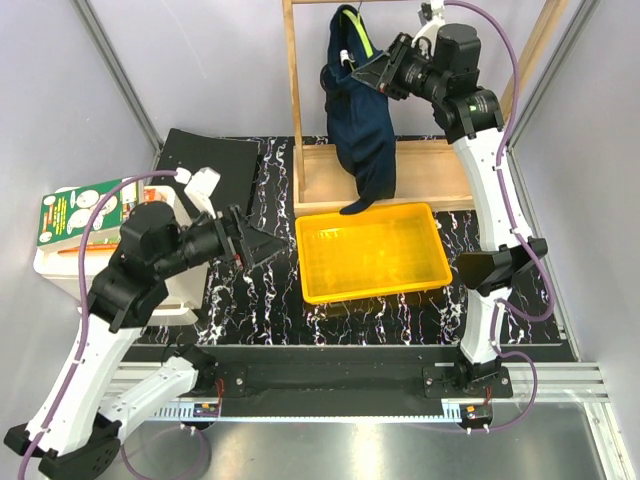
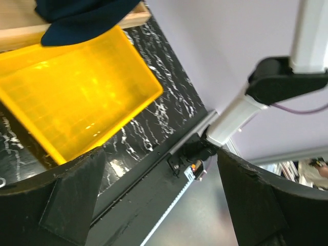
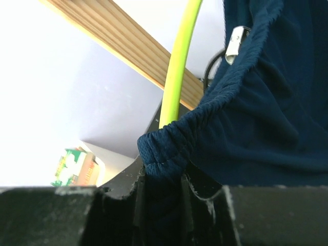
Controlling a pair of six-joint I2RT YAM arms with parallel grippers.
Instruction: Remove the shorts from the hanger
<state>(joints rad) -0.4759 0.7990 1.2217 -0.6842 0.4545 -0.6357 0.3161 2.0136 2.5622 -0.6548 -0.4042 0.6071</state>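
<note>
The dark navy shorts (image 1: 362,130) hang from the lime-green hanger (image 1: 358,42) inside the wooden rack, their lower end touching the yellow tray's far rim. My right gripper (image 1: 362,72) is up at the waistband and shut on it. In the right wrist view the gathered waistband (image 3: 169,154) is pinched between the fingers, with the green hanger bar (image 3: 177,66) rising just behind. My left gripper (image 1: 262,247) is open and empty, high over the table left of the tray. The left wrist view shows the shorts' hem (image 2: 82,18) past the tray.
The yellow tray (image 1: 372,292) lies mid-table in front of the wooden rack frame (image 1: 294,110). A black board (image 1: 205,160) lies at the back left. A white box with a green packet (image 1: 70,215) stands at the far left. Grey walls close both sides.
</note>
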